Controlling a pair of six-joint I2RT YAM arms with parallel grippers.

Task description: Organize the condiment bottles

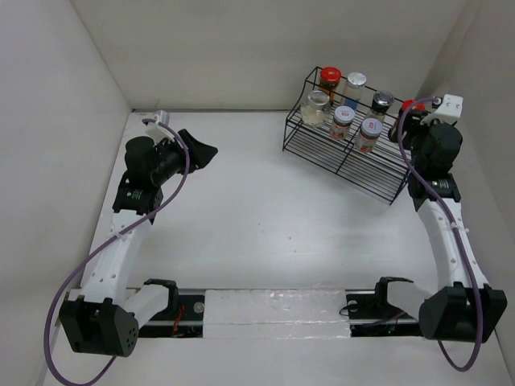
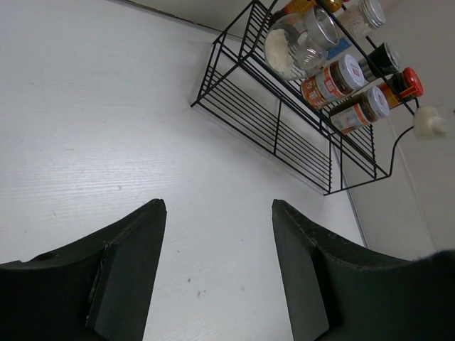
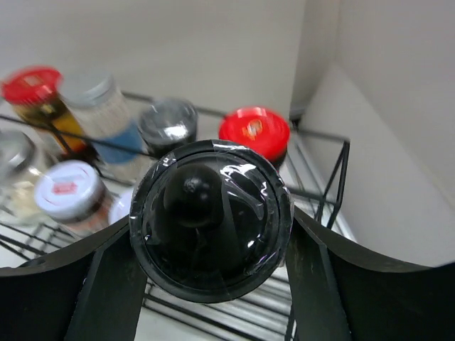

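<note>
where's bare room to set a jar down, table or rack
Widest free patch: the table between the left gripper and the wire rack. The rack's lowest front tier looks bare too. Crowded: its upper rows of spice jars, where the right gripper holds a black-lidded jar.

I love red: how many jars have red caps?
2. Both stand in the back row of the black wire rack: the left red-capped jar at one end, the right red-capped jar at the other, beside the right gripper, which may hide more.
</note>
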